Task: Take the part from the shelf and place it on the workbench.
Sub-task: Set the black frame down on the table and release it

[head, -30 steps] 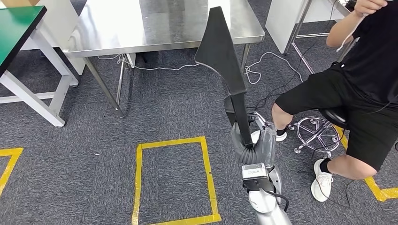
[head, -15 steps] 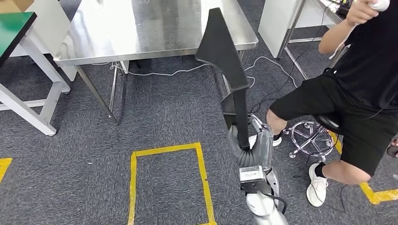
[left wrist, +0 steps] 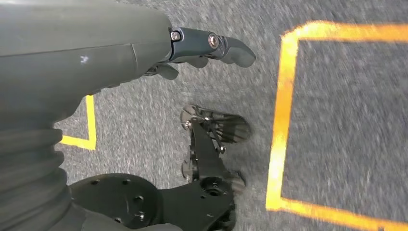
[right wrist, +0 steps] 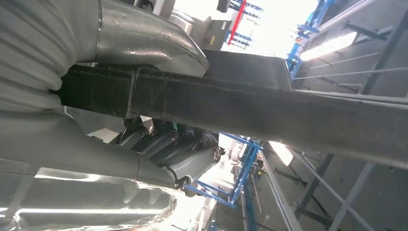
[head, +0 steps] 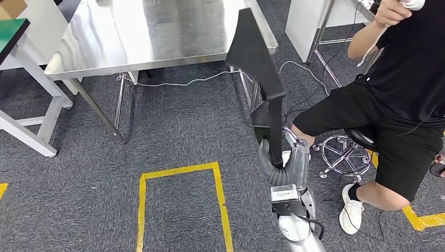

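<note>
Head view: workbench (head: 157, 31) nearer than before

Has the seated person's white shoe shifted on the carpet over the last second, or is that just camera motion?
Cannot tell: the white shoe keeps about the same gap from the yellow tape beside it, while the whole head view shifted.

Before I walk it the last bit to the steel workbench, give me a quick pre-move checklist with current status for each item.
1. Part held: ok. The right hand grips the black part, which stands upright.
2. Grip firmness: cannot tell; the fingers wrap the part's bar, slip not judgeable.
3. Workbench surface: ok, the visible steel top is bare.
4. Carpet up to the workbench: ok, but a white cable lies under it.
5. Person on the stool: not ok, seated close beside the right arm.
6. Left hand: ok, holds nothing, hangs over the floor.
</note>
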Robot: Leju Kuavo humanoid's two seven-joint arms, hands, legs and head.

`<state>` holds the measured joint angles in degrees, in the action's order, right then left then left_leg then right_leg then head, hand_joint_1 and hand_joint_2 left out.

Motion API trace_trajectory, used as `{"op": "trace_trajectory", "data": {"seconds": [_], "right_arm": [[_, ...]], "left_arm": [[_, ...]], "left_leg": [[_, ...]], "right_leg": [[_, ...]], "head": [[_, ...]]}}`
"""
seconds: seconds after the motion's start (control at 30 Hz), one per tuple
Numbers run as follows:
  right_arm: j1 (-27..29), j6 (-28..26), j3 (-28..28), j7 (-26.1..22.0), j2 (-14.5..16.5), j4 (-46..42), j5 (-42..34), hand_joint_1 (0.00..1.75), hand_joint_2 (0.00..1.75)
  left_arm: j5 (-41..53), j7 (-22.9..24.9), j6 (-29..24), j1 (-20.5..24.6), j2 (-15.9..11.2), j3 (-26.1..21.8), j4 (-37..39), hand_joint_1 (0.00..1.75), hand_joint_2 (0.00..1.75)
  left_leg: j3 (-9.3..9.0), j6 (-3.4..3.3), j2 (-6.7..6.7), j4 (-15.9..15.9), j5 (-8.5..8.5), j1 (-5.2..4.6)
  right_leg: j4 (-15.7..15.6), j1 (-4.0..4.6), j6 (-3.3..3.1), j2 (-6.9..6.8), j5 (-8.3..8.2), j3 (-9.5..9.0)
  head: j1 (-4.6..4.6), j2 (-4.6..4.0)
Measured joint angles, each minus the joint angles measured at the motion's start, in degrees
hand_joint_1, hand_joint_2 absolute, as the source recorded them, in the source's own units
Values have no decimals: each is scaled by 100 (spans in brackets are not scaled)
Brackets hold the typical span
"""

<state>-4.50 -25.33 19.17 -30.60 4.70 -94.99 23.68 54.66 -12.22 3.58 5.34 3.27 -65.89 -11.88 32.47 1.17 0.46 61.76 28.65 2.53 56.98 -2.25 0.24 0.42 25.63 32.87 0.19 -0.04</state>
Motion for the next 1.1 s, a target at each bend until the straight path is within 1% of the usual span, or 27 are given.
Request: {"op": "trace_trajectory", "data": {"seconds": [0.07, 0.1, 0.13, 0.17, 0.2, 0.23, 0.27, 0.3, 0.33, 0.4, 0.47, 0.5, 0.53, 0.6, 0.63, 0.67, 0.7, 0.73, 0.77, 0.8, 0.83, 0.87, 0.9, 0.97, 1.0, 1.03, 1.1], "right_arm": [[-2, 0, 1, 0, 2, 0, 4, 155, 175], [0, 0, 2, 0, 2, 0, 5, 155, 175], [2, 0, 2, 0, 2, 0, 7, 155, 175], [3, 1, 2, 0, 2, 0, 8, 155, 175], [1, 3, 2, 0, 3, 0, 10, 155, 175], [-2, 6, 2, 0, 5, 0, 17, 155, 175], [-9, 10, 3, 2, 9, 0, 28, 155, 175], [-15, 13, 3, 4, 12, 0, 39, 155, 175], [-20, 15, 7, 10, 18, 1, 55, 155, 175], [-29, 17, 16, 28, 25, 2, 83, 155, 175], [-54, 23, 26, 42, 27, 2, 111, 155, 175], [-77, 27, 30, 45, 26, 3, 123, 155, 175], [-93, 32, 32, 46, 22, 7, 135, 155, 175], [-109, 38, 33, 44, 11, 26, 161, 155, 175], [-107, 38, 32, 39, 4, 39, 174, 155, 175], [-106, 36, 32, 34, 0, 54, 188, 155, 175], [-107, 33, 32, 27, -2, 67, 201, 155, 175], [-108, 27, 32, 17, -3, 77, 214, 155, 175], [-109, 21, 33, 8, -3, 89, 228, 155, 175], [-110, 14, 33, -5, -4, 99, 244, 155, 175], [-104, 6, 32, -15, -5, 107, 262, 155, 175], [-97, -4, 30, -22, -4, 116, 274, 155, 175], [-93, -14, 28, -26, -3, 120, 284, 155, 175], [-95, -27, 28, -26, 6, 126, 297, 155, 175], [-102, -28, 29, -26, 13, 127, 302, 155, 175], [-106, -27, 31, -26, 19, 128, 308, 155, 175], [-107, -22, 32, -27, 25, 140, 313, 155, 175]], "left_arm": [[7, 0, 0, -1, 1, 1, 1, 0, 175], [9, 0, 0, -5, 1, 0, 1, 0, 175], [9, 0, -1, -8, 1, -1, 1, 0, 175], [9, 0, -1, -11, 1, -1, 1, 0, 175], [9, 0, -2, -13, 1, -1, 1, 0, 175], [9, 0, -3, -14, -4, -1, 1, 0, 175], [13, -1, -3, -13, -14, -1, 1, 0, 175], [16, -3, -4, -13, -27, 0, -1, 0, 175], [19, -7, -6, -14, -40, 1, -3, 0, 175], [22, -11, -11, -19, -51, 0, -8, 0, 175], [21, -11, -14, -19, -44, -1, -8, 0, 175], [21, -11, -14, -16, -38, -1, -8, 0, 175], [20, -13, -14, -12, -29, -1, -7, 0, 175], [20, -53, -65, -10, 1, -1, -6, 0, 175], [20, -84, -114, -11, 21, -1, -5, 0, 175], [21, -117, -171, -12, 40, -1, -5, 0, 175], [25, -139, -219, -13, 56, -1, -4, 0, 175], [31, -151, -257, -13, 68, -1, -4, 0, 175], [38, -157, -283, -11, 72, -1, -4, 0, 175], [48, -159, -301, -8, 73, -1, -4, 0, 175], [57, -159, -314, -4, 72, -1, -3, 0, 175], [67, -159, -321, -2, 72, -1, -3, 0, 175], [77, -158, -330, -2, 73, -1, -2, 0, 175], [93, -155, -352, -6, 73, 1, -1, 0, 175], [98, -152, -365, -6, 72, 1, -1, 0, 175], [103, -149, -375, -5, 73, 1, -1, 0, 175], [107, -137, -397, -7, 74, 1, 0, 0, 175]], "left_leg": [[496, 1, -4, 792, 313, -13], [723, -14, -5, 1085, 437, -25], [866, -53, -5, 1196, 459, -47], [905, -125, -7, 1100, 347, -82], [841, -233, -12, 812, 117, -138], [725, -387, -29, 429, -173, -218], [619, -536, -61, 120, -380, -291], [528, -658, -99, -113, -507, -357], [467, -753, -135, -259, -561, -407], [306, -847, -157, -465, -585, -443], [100, -883, -136, -674, -658, -417], [24, -875, -126, -737, -674, -385], [-5, -852, -116, -763, -674, -366], [-22, -794, -108, -765, -638, -325], [-36, -750, -108, -761, -614, -297], [-58, -691, -112, -752, -580, -259], [-85, -621, -119, -730, -539, -214], [-106, -532, -130, -684, -483, -171], [-115, -438, -145, -621, -422, -141], [-100, -353, -158, -553, -354, -126], [-77, -280, -160, -491, -293, -121], [-62, -228, -164, -444, -257, -119], [-54, -194, -165, -418, -227, -105], [-36, -146, -134, -286, -144, -75], [45, -127, -107, -105, -32, -64], [195, -107, -80, 197, 128, -62], [611, -89, -65, 925, 454, -62]], "right_leg": [[0, 69, -77, 16, 58, -49], [0, 110, -108, 30, 88, -76], [0, 154, -134, 45, 121, -113], [-1, 201, -152, 58, 158, -163], [-5, 251, -168, 68, 198, -223], [-12, 283, -186, 75, 241, -278], [-31, 321, -190, 84, 281, -332], [-55, 324, -183, 92, 313, -374], [-66, 319, -165, 98, 315, -418], [-77, 310, -84, 100, 258, -494], [92, 313, -25, 76, 236, -442], [322, 307, -9, 65, 290, -303], [642, 277, 12, 52, 383, -92], [1271, 200, 44, 45, 658, 397], [1395, 150, 93, 37, 731, 554], [1321, 92, 177, 25, 683, 610], [1035, 31, 304, 10, 502, 551], [634, -34, 442, -9, 246, 426], [306, -61, 513, -22, 74, 323], [99, -63, 491, -31, -8, 236], [34, -56, 416, -35, -46, 210], [76, -33, 294, -37, -14, 216], [96, -39, 194, -42, -36, 191], [103, -47, 112, -57, -71, 157], [102, -41, 90, -67, -64, 136], [100, -24, 70, -84, -49, 126], [101, 23, 28, -126, -20, 116]], "head": [[-17, 0], [-21, 0], [-21, 0], [-21, 0], [-22, 0], [-21, 0], [3, 0], [24, 0], [36, 0], [26, 0], [12, 0], [16, 0], [20, 0], [27, 0], [26, 0], [28, 0], [30, 0], [35, 0], [48, 0], [59, 0], [60, 0], [55, 0], [38, 0], [11, 0], [1, 0], [-7, 0], [-20, 0]]}}
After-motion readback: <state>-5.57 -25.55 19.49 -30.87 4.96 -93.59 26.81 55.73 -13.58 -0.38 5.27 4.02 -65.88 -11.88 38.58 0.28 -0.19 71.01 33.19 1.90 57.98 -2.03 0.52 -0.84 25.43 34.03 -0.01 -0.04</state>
